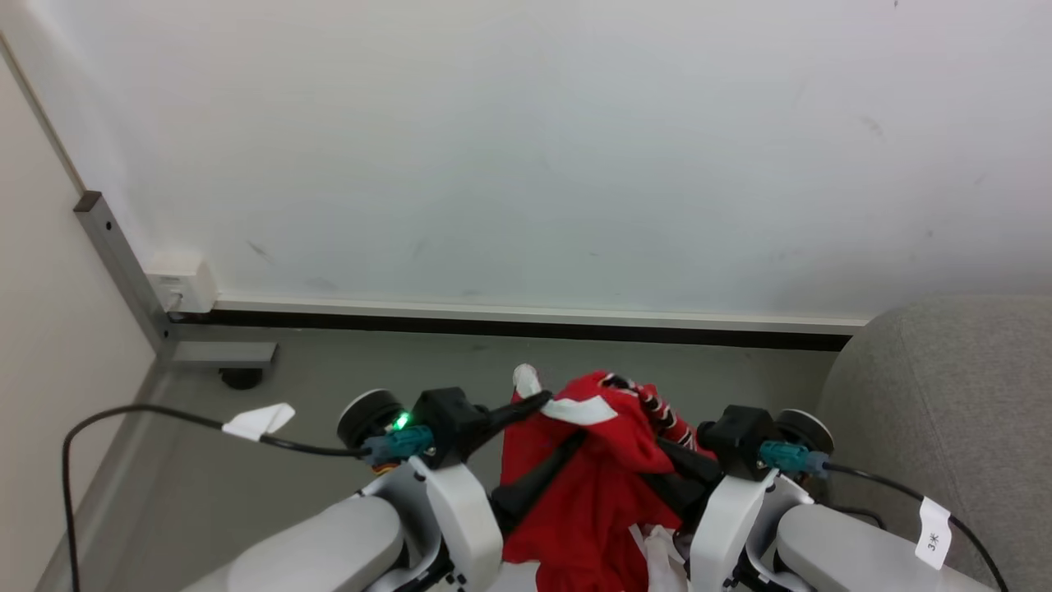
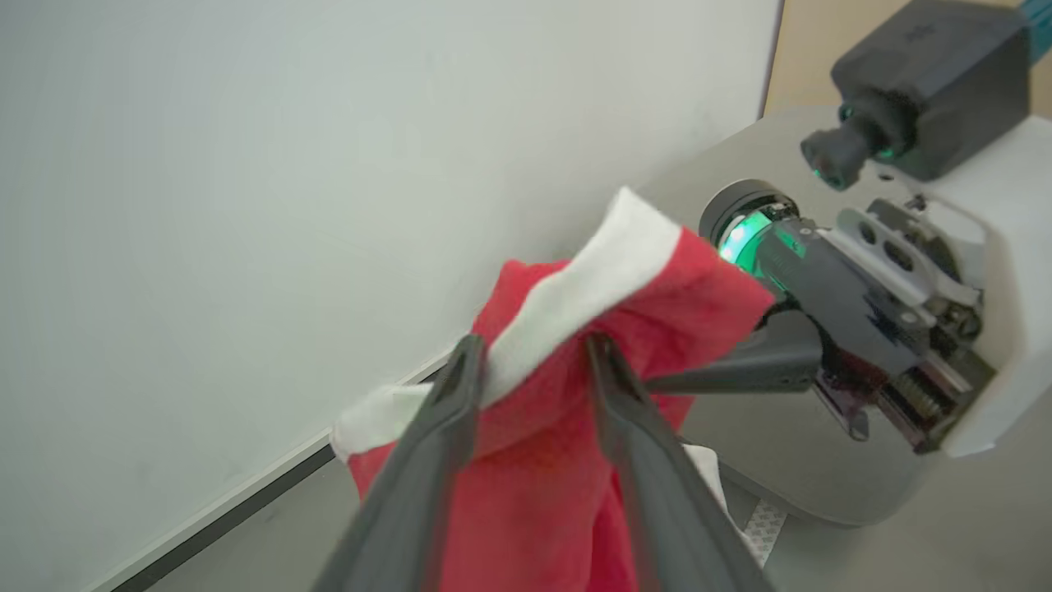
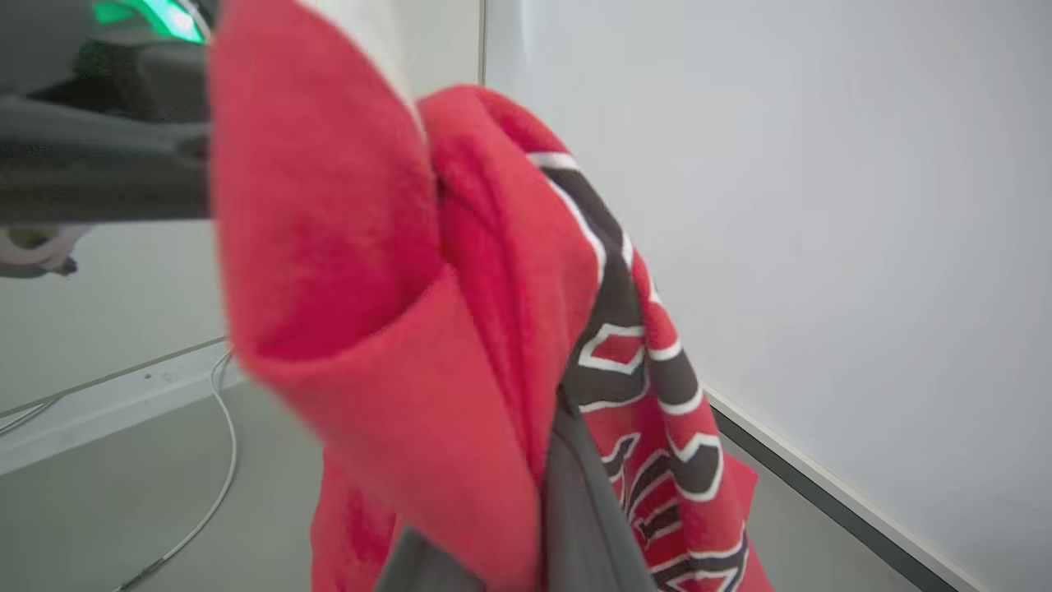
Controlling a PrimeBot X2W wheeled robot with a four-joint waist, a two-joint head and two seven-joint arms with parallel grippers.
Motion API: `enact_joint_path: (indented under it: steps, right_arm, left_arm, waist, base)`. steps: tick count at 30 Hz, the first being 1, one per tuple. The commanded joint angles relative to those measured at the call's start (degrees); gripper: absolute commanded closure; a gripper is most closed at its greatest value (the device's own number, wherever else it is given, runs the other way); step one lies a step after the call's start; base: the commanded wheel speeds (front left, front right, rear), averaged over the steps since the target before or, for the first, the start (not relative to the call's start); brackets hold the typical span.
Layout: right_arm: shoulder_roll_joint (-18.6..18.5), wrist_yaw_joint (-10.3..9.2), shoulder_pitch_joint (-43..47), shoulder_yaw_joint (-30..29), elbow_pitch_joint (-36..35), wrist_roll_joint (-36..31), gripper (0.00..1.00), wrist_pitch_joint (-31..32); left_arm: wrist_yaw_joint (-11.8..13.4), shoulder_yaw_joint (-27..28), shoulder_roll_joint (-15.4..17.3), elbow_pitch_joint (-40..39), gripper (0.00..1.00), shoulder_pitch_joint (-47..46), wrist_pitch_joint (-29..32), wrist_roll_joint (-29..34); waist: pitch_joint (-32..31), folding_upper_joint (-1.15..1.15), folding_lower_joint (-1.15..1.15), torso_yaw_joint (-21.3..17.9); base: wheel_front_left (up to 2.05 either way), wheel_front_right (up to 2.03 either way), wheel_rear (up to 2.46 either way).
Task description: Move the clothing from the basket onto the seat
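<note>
Red jersey (image 1: 592, 485) hanging in the air just left of the grey sofa (image 1: 945, 395), pinched in the right gripper, the left gripper (image 2: 530, 358) opening. Lift probably done. Left to do: carry over the sofa, release.

1. The red jersey (image 1: 604, 485), white-trimmed with black, white-edged lettering, hangs bunched in mid-air, left of the grey sofa (image 1: 945, 395), apart from it
2. The grey sofa's rounded woven edge sits at right
</note>
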Motion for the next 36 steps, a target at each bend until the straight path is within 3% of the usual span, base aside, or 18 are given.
enact_joint_path:
  steps: [1, 13, 24, 36]
  right_arm:
    - [-0.01, -0.12, -1.52, -0.87, 0.18, 0.68, 1.0, -0.57]
    - [-0.74, -0.12, -0.6, -7.26, 0.81, -1.78, 1.0, -0.51]
    - [-1.46, -0.12, 0.93, -10.34, 0.73, -3.66, 1.0, -0.51]
    - [-3.09, -0.12, 0.17, -12.3, -0.09, -4.41, 1.0, -0.51]
  left_arm:
    - [0.74, 0.47, 0.44, 0.94, 0.0, 1.8, -0.78, -0.94]
    - [0.3, 3.57, -1.01, 6.91, 0.0, 9.36, -3.53, -0.75]
    - [-2.6, 10.32, -3.27, 8.08, 0.0, 13.33, -3.54, 4.37]
    - [-4.65, 15.29, -4.83, 8.05, 0.0, 15.33, -3.54, 7.74]
  waist:
    - [0.13, 0.0, 0.0, -0.17]
    - [0.93, 0.0, 0.0, 0.28]
    - [0.84, 0.0, 0.0, 0.27]
    - [1.83, 0.0, 0.0, -4.45]
  base:
    - [0.0, 0.0, 0.0]
    - [0.0, 0.0, 0.0]
    - [0.0, 0.0, 0.0]
    - [0.0, 0.0, 0.0]
